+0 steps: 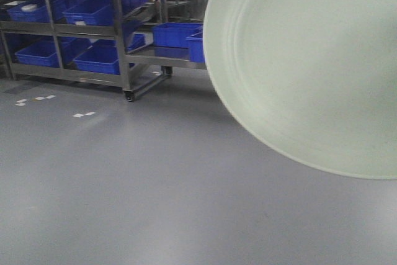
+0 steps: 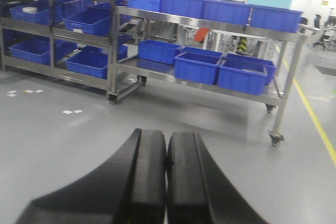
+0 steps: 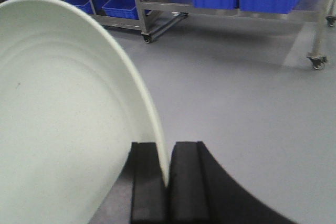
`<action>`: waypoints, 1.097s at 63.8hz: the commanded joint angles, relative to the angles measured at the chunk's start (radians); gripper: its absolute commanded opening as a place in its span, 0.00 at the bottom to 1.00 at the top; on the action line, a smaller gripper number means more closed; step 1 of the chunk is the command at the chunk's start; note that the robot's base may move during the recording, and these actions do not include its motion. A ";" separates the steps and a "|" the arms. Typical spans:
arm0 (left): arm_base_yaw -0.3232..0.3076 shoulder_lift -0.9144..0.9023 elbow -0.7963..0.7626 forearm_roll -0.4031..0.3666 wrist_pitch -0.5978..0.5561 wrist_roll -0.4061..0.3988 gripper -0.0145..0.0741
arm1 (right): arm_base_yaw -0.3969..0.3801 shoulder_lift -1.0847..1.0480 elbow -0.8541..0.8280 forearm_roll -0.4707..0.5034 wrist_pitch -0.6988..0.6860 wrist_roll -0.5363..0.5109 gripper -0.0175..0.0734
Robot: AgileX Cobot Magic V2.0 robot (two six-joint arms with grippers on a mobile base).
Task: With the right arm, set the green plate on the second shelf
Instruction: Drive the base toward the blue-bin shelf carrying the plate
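The green plate [image 1: 304, 66] is held up on edge in the air and fills the right of the front view, hiding what lies behind it. In the right wrist view the green plate [image 3: 63, 119] covers the left half, and my right gripper [image 3: 167, 153] is shut on its lower rim, one finger on each face. My left gripper [image 2: 167, 135] is shut with nothing in it, well above the grey floor. A wheeled steel rack [image 2: 210, 24] with shelves stands several steps ahead. I cannot tell which of its tiers is the second shelf.
Blue bins [image 2: 247, 74] sit on the wheeled rack's lower tier, more blue bins [image 2: 205, 6] on its top. A taller steel rack [image 2: 113, 35] with blue bins stands to the left. Yellow floor line [image 2: 310, 114] runs at right. White tape marks [image 1: 84, 115] dot the floor.
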 commanded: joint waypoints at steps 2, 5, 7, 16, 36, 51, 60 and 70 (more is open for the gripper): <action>-0.006 -0.016 0.041 -0.008 -0.089 -0.003 0.31 | -0.006 0.001 -0.036 -0.017 -0.074 0.005 0.25; -0.006 -0.016 0.041 -0.008 -0.089 -0.003 0.31 | -0.006 0.001 -0.036 -0.017 -0.074 0.005 0.25; -0.006 -0.016 0.041 -0.008 -0.089 -0.003 0.31 | -0.006 0.001 -0.036 -0.017 -0.074 0.005 0.25; -0.006 -0.016 0.041 -0.008 -0.089 -0.003 0.31 | -0.006 0.001 -0.036 -0.017 -0.074 0.005 0.25; -0.006 -0.016 0.041 -0.008 -0.089 -0.003 0.31 | -0.006 0.001 -0.036 -0.017 -0.074 0.005 0.25; -0.006 -0.016 0.041 -0.008 -0.089 -0.003 0.31 | -0.006 0.001 -0.036 -0.017 -0.074 0.005 0.25; -0.006 -0.016 0.041 -0.008 -0.089 -0.003 0.31 | -0.006 0.001 -0.036 -0.017 -0.072 0.005 0.25; -0.006 -0.016 0.041 -0.008 -0.089 -0.003 0.31 | -0.006 0.001 -0.036 -0.017 -0.072 0.005 0.25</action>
